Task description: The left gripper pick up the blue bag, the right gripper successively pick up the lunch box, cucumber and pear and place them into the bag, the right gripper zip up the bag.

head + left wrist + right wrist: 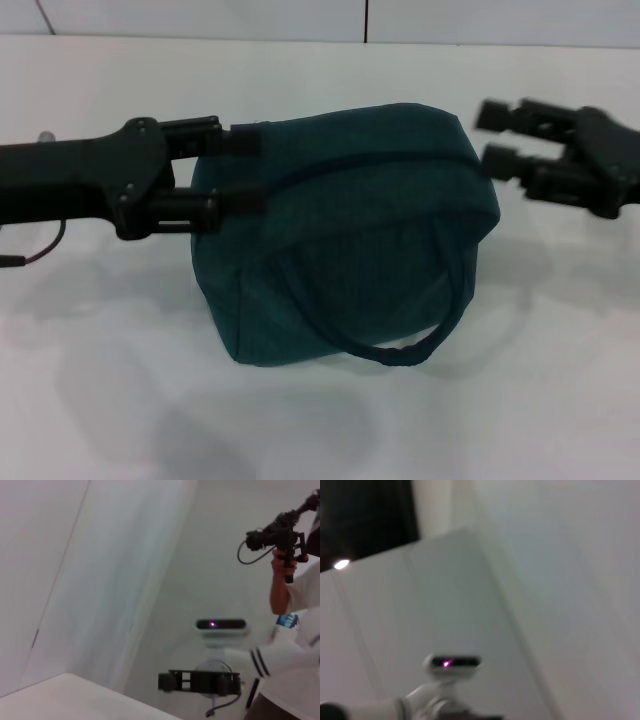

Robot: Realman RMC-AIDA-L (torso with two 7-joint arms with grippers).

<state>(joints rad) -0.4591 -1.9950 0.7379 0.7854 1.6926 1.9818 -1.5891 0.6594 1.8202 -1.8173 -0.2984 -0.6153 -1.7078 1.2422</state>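
Now left gripper [240, 170] hovers above the blue bag's [350, 240] side.

matt cloth blue bag [350, 230], smooth table [100, 350]

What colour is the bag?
Dark teal, a plain blue-green; the blue bag shows best in the head view.

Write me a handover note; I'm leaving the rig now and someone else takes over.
Left end effector: at the blue bag's left end, fingers open above it; holding nothing.
Right end effector: open, just off the bag's right end, holding nothing.
Bag looks zipped shut on the white table.
Lunch box, cucumber, pear: not visible.
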